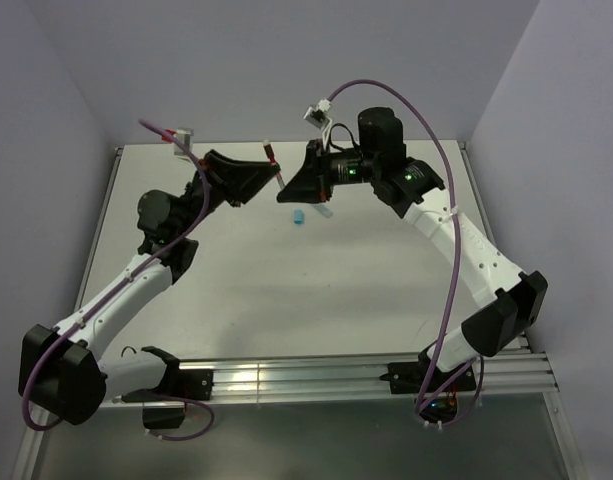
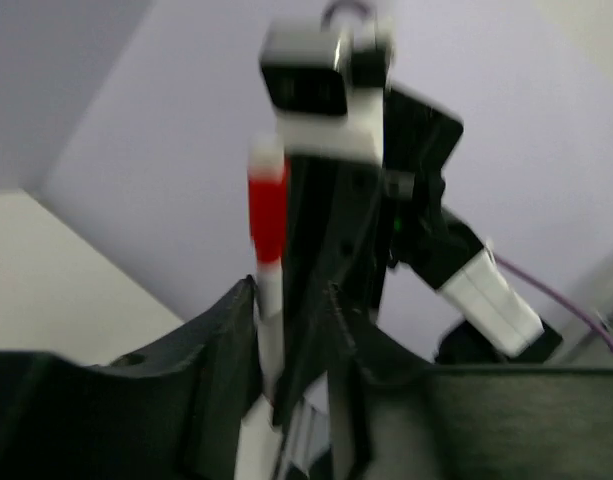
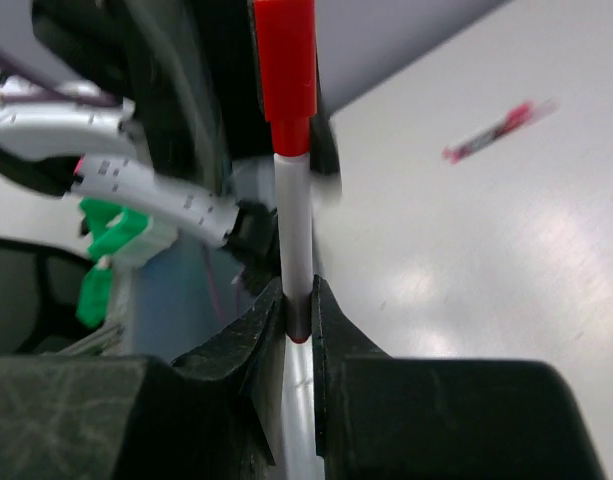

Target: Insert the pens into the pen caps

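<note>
Up over the blue cap (image 1: 298,216), on its far side, my right pincer (image 3: 298,310) is clamped on the white barrel of a pen (image 3: 296,230) to steady it in the air. My left pincer (image 2: 291,292) has its jaws a little apart on either side of it, which I take to mean its red cap (image 3: 286,60) is seated. Below lies a pale, glossy desk (image 1: 286,290) with a spare pen (image 3: 491,130) loose on it, boxed in by plain lilac walls (image 1: 286,60).

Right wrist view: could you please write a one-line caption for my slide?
Right pincer grips a white pen by one end, red cap on the other.
</note>
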Action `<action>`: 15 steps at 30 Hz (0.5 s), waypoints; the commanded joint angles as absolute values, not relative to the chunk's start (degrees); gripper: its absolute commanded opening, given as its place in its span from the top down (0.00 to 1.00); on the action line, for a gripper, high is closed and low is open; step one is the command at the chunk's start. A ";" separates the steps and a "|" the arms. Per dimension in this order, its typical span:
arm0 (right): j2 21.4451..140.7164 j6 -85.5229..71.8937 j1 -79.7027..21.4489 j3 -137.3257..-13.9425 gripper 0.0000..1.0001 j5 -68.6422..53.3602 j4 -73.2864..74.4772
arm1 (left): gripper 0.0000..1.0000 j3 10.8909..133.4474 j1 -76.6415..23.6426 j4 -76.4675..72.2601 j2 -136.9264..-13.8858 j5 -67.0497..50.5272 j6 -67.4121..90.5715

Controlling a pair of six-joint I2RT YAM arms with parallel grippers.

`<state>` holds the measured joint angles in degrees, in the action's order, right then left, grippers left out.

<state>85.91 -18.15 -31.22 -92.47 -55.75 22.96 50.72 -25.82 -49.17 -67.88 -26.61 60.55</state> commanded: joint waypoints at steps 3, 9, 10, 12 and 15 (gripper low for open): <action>82.97 -17.49 -29.79 -93.26 1.00 -50.89 8.35 | 0.52 51.85 -26.20 -43.24 -69.08 -40.96 60.03; 82.79 -18.63 -29.79 -92.90 1.00 -51.59 7.38 | 0.40 53.35 -23.03 -42.45 -68.91 -40.78 59.77; 82.79 -18.46 -29.79 -92.81 1.00 -51.59 7.30 | 0.39 53.52 -22.85 -42.54 -68.82 -40.96 59.68; 82.53 -18.46 -29.79 -92.37 1.00 -51.85 7.38 | 0.38 53.70 -22.15 -42.80 -68.38 -41.48 59.42; 81.83 -18.81 -29.79 -90.97 1.00 -52.73 6.86 | 0.37 55.02 -20.57 -42.45 -67.85 -42.10 58.10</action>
